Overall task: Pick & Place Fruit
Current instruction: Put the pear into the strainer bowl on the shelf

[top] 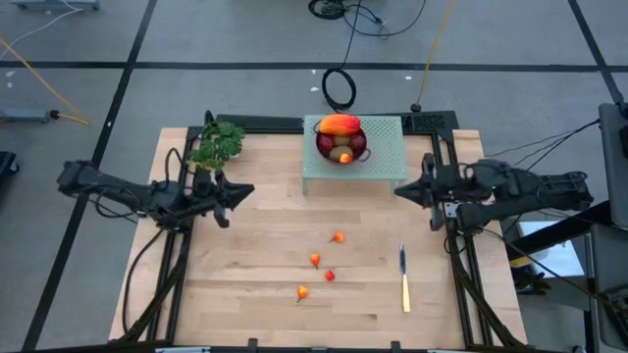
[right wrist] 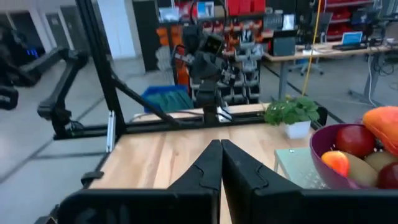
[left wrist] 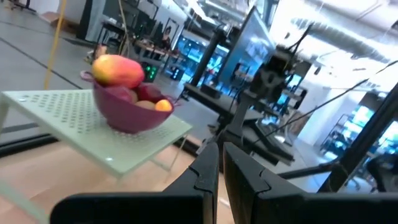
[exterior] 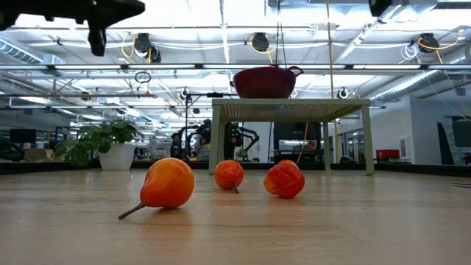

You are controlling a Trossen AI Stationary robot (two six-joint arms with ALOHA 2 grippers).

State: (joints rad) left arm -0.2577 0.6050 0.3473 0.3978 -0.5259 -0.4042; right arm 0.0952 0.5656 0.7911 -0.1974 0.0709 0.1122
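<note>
A dark red bowl point(top: 340, 145) stands on a pale green perforated stand point(top: 383, 157) at the table's far side. It holds the elongated orange-red piece point(top: 339, 125), olive-brown ovals, dark red balls and a tiny orange one point(left wrist: 163, 105). Several tiny orange-red fruits point(top: 314, 260) lie on the wood toward the near edge; three of them point(exterior: 168, 182) show in the low view. My left gripper point(top: 250, 190) hovers shut left of the stand, above the table. My right gripper point(top: 397, 191) hovers shut right of the stand. Neither holds anything.
A leafy green plant in a white pot point(top: 218, 143) stands at the far left. A yellow-handled knife point(top: 403, 279) lies near the right edge, its blade pointing toward the far side. A black frame borders the table. Bare wood lies between the two grippers.
</note>
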